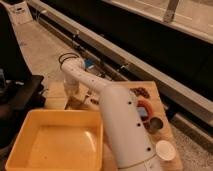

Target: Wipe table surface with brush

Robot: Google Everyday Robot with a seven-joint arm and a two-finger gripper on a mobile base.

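The table surface (156,91) is a light brown top of wooden planks; most of it is covered by my arm and the tray. My white arm rises from the bottom centre, bends at the far left, and points down at the table's far left part. The gripper (72,93) is at its end, low over the wood beside the tray's far edge. I cannot make out a brush; whatever is at the gripper is hidden against the arm and the wood.
A big yellow plastic tray (31,131) fills the near left. At the right stand an orange bowl (146,107), a dark cup (155,124), a white cup (164,150) and a dark heap (141,91). A black unit (20,95) stands left; beyond lie floor and a rail.
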